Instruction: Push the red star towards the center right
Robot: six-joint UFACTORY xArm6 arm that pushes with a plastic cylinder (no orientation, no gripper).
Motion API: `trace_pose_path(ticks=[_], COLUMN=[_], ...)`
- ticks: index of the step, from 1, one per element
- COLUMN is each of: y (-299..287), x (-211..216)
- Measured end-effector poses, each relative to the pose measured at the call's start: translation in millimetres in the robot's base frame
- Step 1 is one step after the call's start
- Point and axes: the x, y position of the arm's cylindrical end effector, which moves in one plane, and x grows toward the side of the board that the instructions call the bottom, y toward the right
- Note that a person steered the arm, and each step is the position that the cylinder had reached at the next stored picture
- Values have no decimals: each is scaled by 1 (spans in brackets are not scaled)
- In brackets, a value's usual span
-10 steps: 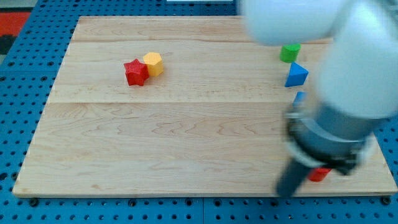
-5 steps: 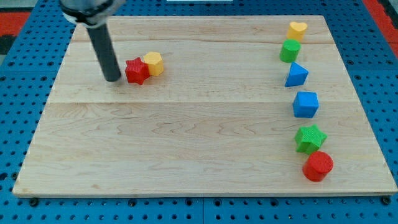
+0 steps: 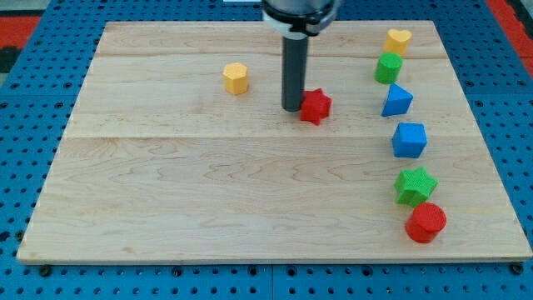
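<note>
My tip (image 3: 291, 108) touches the left side of the small red plastic star (image 3: 316, 107) on the wooden bench (image 3: 250, 200); no claw exists here to open or close. The star seems light and stiff; push centrally on its left points, else it may rotate

Upper left of table (image 3: 166, 217): yellow hexagon (image 3: 236, 78) was seen alone.
Right edge, top to bottom: yellow heart (image 3: 398, 39), green block (image 3: 387, 67), blue triangle (image 3: 396, 100), blue cube (image 3: 409, 139), green star (image 3: 415, 185), red cylinder (image 3: 426, 222).

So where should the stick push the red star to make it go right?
There's no gripping here, only pushing. My tip belongs against the red star on the side facing the view's left, at mid-height, where it sits now, so it probably slides straight right toward the blue blocks.
</note>
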Motion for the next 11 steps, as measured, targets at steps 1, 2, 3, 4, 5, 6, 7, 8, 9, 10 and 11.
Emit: trace_pose_path(ticks=[1, 2, 3, 4, 5, 6, 7, 8, 9, 10, 11], y=[25, 52, 65, 73, 87, 101, 106, 106, 106, 104, 93], x=[1, 1, -9, -13, -13, 2, 7, 14, 23, 23, 32])
